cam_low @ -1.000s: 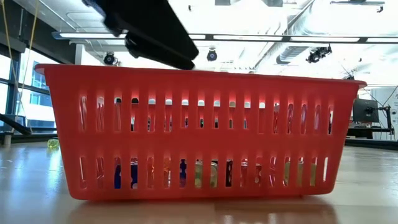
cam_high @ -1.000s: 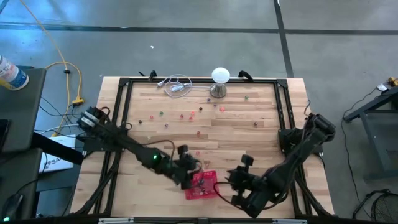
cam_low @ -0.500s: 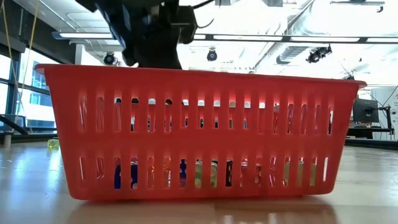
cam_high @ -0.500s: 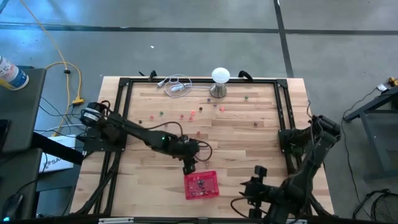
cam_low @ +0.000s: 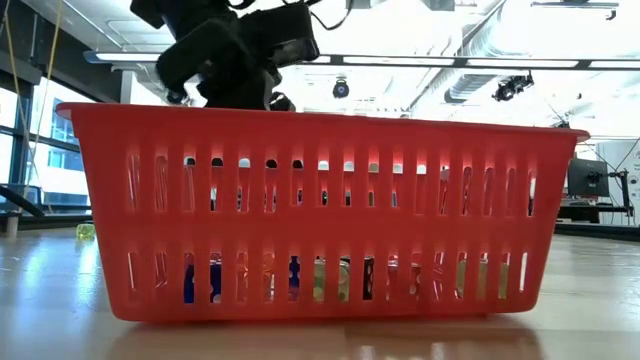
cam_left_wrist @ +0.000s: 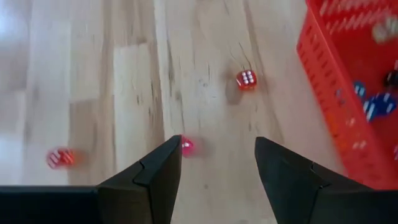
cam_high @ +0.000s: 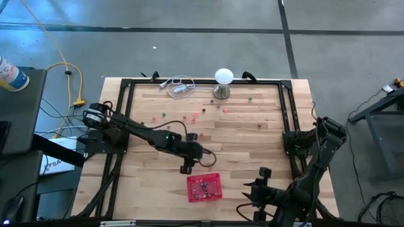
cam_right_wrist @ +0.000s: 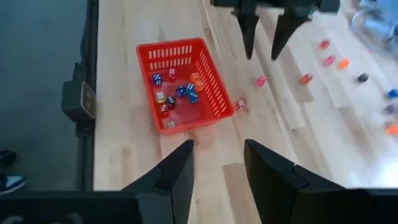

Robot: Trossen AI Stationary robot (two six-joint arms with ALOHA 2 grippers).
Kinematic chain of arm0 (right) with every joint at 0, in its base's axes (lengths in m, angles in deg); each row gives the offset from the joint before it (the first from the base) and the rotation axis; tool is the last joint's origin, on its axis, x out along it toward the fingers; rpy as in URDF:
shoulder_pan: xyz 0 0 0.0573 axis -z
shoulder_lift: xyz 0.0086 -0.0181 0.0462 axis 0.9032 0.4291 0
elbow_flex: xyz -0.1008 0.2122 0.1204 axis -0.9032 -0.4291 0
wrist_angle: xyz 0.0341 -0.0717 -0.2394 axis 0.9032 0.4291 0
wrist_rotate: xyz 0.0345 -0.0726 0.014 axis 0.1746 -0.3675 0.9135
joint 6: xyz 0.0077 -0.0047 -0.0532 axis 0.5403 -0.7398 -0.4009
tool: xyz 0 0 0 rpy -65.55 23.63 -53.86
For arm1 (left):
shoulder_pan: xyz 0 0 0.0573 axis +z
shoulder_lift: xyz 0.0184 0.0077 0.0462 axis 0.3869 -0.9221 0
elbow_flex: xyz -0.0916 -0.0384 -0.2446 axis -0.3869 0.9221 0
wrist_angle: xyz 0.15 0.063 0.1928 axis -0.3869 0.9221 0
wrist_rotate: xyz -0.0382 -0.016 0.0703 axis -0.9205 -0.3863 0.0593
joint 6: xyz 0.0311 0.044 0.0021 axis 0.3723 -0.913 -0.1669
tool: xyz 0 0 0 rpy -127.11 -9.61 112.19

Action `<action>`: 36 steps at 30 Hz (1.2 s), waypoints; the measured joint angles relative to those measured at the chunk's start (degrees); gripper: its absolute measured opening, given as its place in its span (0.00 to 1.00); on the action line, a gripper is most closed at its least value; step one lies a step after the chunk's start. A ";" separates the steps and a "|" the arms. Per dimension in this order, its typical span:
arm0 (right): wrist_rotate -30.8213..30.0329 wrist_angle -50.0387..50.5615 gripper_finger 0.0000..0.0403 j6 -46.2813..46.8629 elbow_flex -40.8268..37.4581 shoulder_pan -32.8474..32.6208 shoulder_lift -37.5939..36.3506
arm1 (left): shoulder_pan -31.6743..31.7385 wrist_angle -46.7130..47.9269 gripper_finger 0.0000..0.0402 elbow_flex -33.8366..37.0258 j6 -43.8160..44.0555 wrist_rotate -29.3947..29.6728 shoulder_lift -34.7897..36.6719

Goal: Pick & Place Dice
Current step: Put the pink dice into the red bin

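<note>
Several small dice lie loose on the wooden table, mostly in its far half, such as one. More dice lie inside the red basket near the front edge. My left gripper hangs open just beyond the basket's far left corner, above the table. A pink die lies by one of its fingertips, and a red die lies farther off. My right gripper is open and holds nothing, raised at the near right, pointing toward the basket.
A white ball-topped metal stand and a coiled cable sit at the far edge. A black frame runs round the table. In the low view the basket fills the picture, with my left gripper above and behind it.
My left gripper has moved from over the basket's left rim toward the far edge, turning at the wrist, and now hangs over bare table beside the basket. My right gripper has drawn back from the basket's right side toward the near right corner.
</note>
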 joint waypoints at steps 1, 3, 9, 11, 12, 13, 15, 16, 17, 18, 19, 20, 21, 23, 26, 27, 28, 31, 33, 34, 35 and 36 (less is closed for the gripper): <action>-0.59 0.00 0.33 -1.00 0.00 -0.02 0.00 | 0.10 -0.02 0.49 0.00 -2.15 0.00 0.02; -2.39 0.04 0.33 -3.30 0.00 0.00 0.00 | 0.50 -0.10 0.49 0.25 -4.12 0.05 -0.43; -5.97 0.86 0.33 -7.73 0.00 0.53 0.02 | 3.23 -1.66 0.49 1.74 -4.54 0.12 -1.10; -7.26 1.68 0.33 -8.60 0.00 0.57 0.02 | 4.21 -1.12 0.49 2.12 -5.03 -0.84 -1.64; -7.89 2.09 0.33 -8.97 0.00 0.57 0.02 | 4.73 -2.00 0.49 2.16 -5.40 -2.32 -2.33; -8.48 2.37 0.33 -9.13 0.00 0.59 0.02 | 5.16 -2.82 0.49 2.16 -6.12 -3.97 -2.87; -8.94 3.41 0.33 -9.19 0.00 0.86 0.02 | 5.77 -3.27 0.49 2.16 -7.78 -6.06 -4.15; -8.88 3.50 0.33 -9.14 0.00 0.90 0.02 | 5.86 -3.94 0.49 2.16 -8.69 -6.60 -4.81; -8.83 3.77 0.33 -9.12 0.00 0.90 0.02 | 5.87 -4.01 0.49 2.16 -9.69 -6.80 -5.53; -8.80 4.06 0.33 -9.19 0.00 0.94 0.02 | 5.87 -4.37 0.49 2.16 -10.65 -6.97 -5.96; -8.81 3.94 0.33 -9.41 0.00 0.94 0.02 | 5.87 -4.72 0.49 2.21 -11.50 -6.99 -6.32; -8.80 3.93 0.33 -9.65 0.00 0.97 0.02 | 5.87 -5.48 0.49 2.21 -12.39 -7.05 -6.55; -8.71 3.94 0.33 -9.70 0.00 1.05 0.02 | 5.87 -5.79 0.49 2.19 -13.32 -7.07 -6.64; -8.59 3.93 0.33 -9.78 0.00 1.31 0.02 | 5.87 -5.87 0.49 2.18 -15.32 -7.17 -7.04; -8.61 3.93 0.33 -9.81 0.00 1.38 0.02 | 6.14 -6.07 0.49 2.25 -17.91 -7.42 -7.59; -8.53 3.90 0.33 -9.81 0.00 1.56 0.02 | 6.25 -7.35 0.49 2.19 -18.50 -7.86 -8.10; -8.27 3.87 0.33 -9.76 0.00 1.70 0.02 | 6.41 -7.83 0.49 2.08 -18.98 -8.20 -8.37; -7.68 3.86 0.33 -9.17 0.00 2.28 0.04 | 7.32 -8.71 0.49 2.17 -19.59 -9.80 -9.17; -7.07 3.89 0.33 -9.19 0.00 2.46 0.07 | 8.16 -8.78 0.49 2.10 -19.92 -11.45 -9.29; -7.01 3.89 0.33 -9.19 0.00 2.70 0.07 | 8.49 -8.99 0.49 2.13 -19.96 -12.55 -9.33; -7.01 3.93 0.33 -9.20 0.00 2.81 0.07 | 8.77 -9.11 0.49 2.14 -19.95 -13.47 -9.65; -6.88 3.94 0.33 -9.35 0.00 2.84 0.07 | 9.09 -9.22 0.48 2.13 -19.90 -14.36 -9.84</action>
